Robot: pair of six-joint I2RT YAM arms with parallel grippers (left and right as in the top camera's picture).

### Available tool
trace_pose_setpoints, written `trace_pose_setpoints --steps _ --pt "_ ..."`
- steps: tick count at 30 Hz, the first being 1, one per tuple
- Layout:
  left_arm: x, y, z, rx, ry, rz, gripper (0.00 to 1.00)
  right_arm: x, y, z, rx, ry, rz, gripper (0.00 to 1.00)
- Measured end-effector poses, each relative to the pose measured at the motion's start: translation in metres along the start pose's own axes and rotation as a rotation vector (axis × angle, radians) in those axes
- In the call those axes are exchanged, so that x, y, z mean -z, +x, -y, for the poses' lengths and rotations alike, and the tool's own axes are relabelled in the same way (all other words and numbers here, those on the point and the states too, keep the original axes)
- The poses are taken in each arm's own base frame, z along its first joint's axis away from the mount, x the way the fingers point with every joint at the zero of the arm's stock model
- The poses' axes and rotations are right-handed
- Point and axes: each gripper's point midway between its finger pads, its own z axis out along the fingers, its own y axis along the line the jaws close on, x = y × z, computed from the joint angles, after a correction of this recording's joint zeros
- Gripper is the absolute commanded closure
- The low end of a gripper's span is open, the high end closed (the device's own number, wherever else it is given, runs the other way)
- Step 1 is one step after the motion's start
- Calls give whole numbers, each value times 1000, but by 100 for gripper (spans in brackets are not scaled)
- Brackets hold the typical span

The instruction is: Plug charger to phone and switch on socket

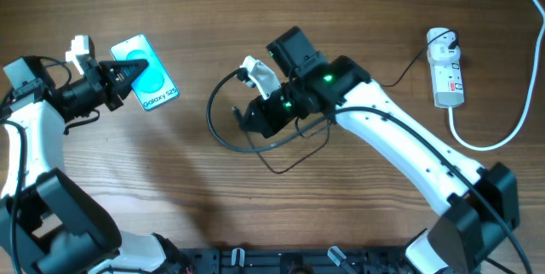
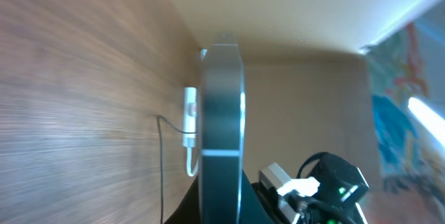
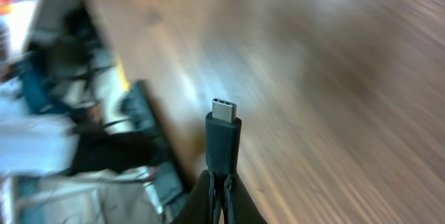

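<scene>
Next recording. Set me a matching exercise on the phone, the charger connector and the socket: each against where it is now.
Things:
1. phone
2. charger connector
3. socket

Places:
A. lying on the table, away from both grippers
B. held in the left gripper
C. pinched in the right gripper, metal tip exposed

Pairs: 1-B, 2-C, 3-A

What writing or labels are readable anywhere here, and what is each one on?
"Galaxy S25": along the bottom edge of the phone screen.
Small red and dark marks on the socket: too small to read.
Colourful poster in the left wrist view: too blurred to read.
</scene>
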Motion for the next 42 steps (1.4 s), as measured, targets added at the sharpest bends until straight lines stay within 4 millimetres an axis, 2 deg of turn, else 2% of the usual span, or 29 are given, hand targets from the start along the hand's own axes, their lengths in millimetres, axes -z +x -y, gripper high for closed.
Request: trace_pose_setpoints --steps 2,4,8,11,19,23,28,33,42 --pt "1 7 15 3 37 -10 96 -2 1 -17 40 -95 -8 96" --pt "2 14 24 23 58 -18 96 -5 1 -26 63 -144 -10 96" --pt "-2 22 29 58 73 -42 96 -7 -7 -38 77 -192 17 96" --pt "-15 30 29 54 65 -83 96 -6 -15 -42 55 -210 44 96" --pt "-56 53 25 -38 2 -201 96 -7 -10 -39 -19 -200 15 96" --pt "-61 55 25 -59 0 -215 96 -9 -5 -40 -28 -194 -2 96" --pt "-67 59 21 -68 -32 -229 96 -25 4 -51 15 -142 -33 96" --pt "-76 65 16 -93 -68 -251 96 -36 8 -47 4 -46 -40 96" --pt "-80 64 14 -165 -74 -252 96 -36 -14 -36 -52 21 50 96"
